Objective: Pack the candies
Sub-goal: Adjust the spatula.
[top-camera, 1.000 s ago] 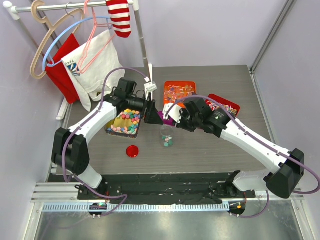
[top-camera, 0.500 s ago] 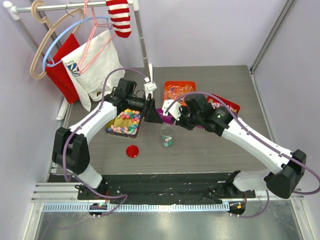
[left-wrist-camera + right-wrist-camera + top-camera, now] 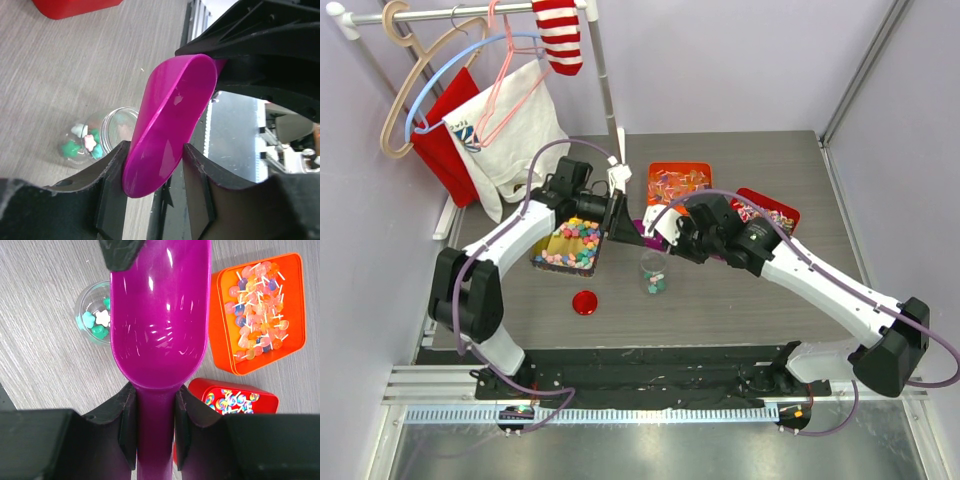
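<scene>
Right tool (image 3: 155,407) is seen clamped on the handle of a magenta scoop (image 3: 160,315), one finger pressed to each side. Left tool (image 3: 154,160) is set half closed about the tip of the scoop's bowl, with both fingers lying against its sides. The scoop is held above the bench (image 3: 740,290), just beyond an open glass jar (image 3: 655,274). The candies (image 3: 578,234) are mostly heaped in a dark tray (image 3: 599,256) left of the jar, and a few are seen inside the jar. A red lid (image 3: 584,302) is laid near the jar; an orange tin (image 3: 678,180) and a red tin (image 3: 770,212) stand behind the right tool.
</scene>
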Tool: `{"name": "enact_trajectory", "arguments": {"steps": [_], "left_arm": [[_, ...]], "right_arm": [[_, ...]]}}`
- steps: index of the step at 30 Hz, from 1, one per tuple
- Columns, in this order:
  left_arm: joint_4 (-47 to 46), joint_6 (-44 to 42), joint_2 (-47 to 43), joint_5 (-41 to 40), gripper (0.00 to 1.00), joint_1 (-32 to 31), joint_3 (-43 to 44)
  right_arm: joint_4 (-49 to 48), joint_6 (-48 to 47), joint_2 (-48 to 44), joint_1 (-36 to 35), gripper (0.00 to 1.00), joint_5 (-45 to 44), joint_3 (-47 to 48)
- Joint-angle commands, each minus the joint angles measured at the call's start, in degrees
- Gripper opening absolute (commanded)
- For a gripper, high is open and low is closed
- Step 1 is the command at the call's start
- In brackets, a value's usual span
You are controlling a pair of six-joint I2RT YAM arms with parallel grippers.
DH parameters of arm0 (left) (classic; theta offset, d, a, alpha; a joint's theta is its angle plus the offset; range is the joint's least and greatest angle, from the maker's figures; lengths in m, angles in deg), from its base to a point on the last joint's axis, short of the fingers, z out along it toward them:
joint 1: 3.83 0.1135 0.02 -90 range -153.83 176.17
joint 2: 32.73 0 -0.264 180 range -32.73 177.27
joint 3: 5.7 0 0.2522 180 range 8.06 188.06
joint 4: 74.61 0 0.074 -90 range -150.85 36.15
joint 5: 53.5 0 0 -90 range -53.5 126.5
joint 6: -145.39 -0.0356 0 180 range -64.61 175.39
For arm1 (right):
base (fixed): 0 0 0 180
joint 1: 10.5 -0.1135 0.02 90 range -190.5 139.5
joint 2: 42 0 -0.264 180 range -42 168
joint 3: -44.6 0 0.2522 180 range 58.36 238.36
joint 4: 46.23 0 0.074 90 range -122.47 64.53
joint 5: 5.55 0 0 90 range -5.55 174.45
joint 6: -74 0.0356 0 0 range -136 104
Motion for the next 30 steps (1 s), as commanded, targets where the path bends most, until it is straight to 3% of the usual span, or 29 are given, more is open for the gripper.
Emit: {"name": "enact_trajectory", "arguments": {"steps": [1,5,9,13,14,16,17,21,24,26,30], "left_arm": [[-4.7,2.3,0.8,3.5,0.43,1.1,1.9],[-5.9,4.0,1.8,5.3,0.52,1.8,1.8],[-7.0,5.2,2.3,5.1,0.51,2.0,1.6],[-7.4,5.4,2.3,4.7,0.32,2.0,1.3],[-7.3,5.4,2.4,4.6,0.21,2.0,1.2],[-7.4,5.4,2.6,4.7,0.11,2.0,1.2],[-7.3,5.4,2.8,4.6,0.01,2.0,1.2],[-7.3,5.4,2.9,5.1,0.00,2.0,1.2],[-7.4,5.9,3.3,6.7,0.00,2.4,1.2],[-7.9,6.4,3.7,7.9,0.00,2.9,1.0],[-10.8,8.6,3.2,8.2,0.00,3.3,-0.2]], "right_arm": [[-3.9,0.2,-1.2,-1.3,0.01,0.6,0.2],[-4.1,0.1,-0.8,-1.9,0.01,-0.1,0.1],[-4.0,0.0,-0.2,-2.8,0.01,-0.8,0.1],[-4.4,0.1,-0.3,-3.0,0.01,-1.6,0.5],[-4.6,0.2,-0.3,-3.0,0.01,-1.6,0.5],[-4.7,0.4,-0.3,-3.0,0.01,-1.6,0.7],[-4.9,0.6,-0.3,-3.0,0.01,-1.6,0.7],[-5.4,0.7,-0.6,-2.8,0.01,-1.7,0.6],[-5.0,0.2,-1.6,-2.4,0.11,-0.8,0.5],[-4.4,0.2,-2.4,-1.0,0.23,2.2,0.7],[-4.3,1.4,-4.6,1.5,0.33,6.9,0.8]]}}
